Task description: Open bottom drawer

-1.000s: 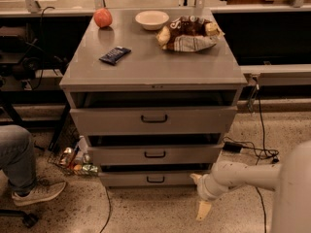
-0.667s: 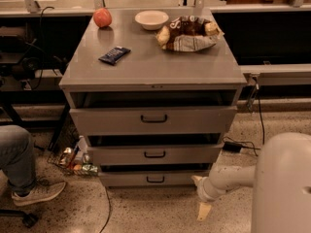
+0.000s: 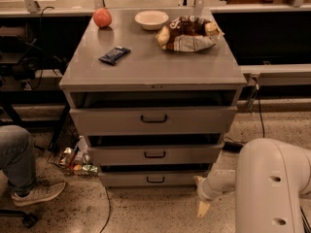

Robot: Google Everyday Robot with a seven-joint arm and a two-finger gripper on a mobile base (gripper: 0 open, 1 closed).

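Observation:
The gray cabinet (image 3: 150, 72) has three drawers. The bottom drawer (image 3: 121, 179) is the slimmest, near the floor, with a small black loop handle (image 3: 155, 179) at its centre. It stands slightly out, as do the two drawers above it. My gripper (image 3: 202, 200) hangs low near the floor, to the right of the bottom drawer's front and apart from the handle. My white arm (image 3: 272, 188) fills the lower right of the view.
On the cabinet top lie an apple (image 3: 102, 18), a white bowl (image 3: 151, 19), a chip bag (image 3: 187, 33) and a dark snack bar (image 3: 114, 55). A person's leg and shoe (image 3: 34, 193) are at the left. Cans and clutter (image 3: 75, 160) sit by the cabinet's left foot. A cable (image 3: 106, 208) runs over the floor.
The view has not shifted, but my arm now fills more of the lower right. The gripper stays low to the right of the bottom drawer. The drawers have not moved.

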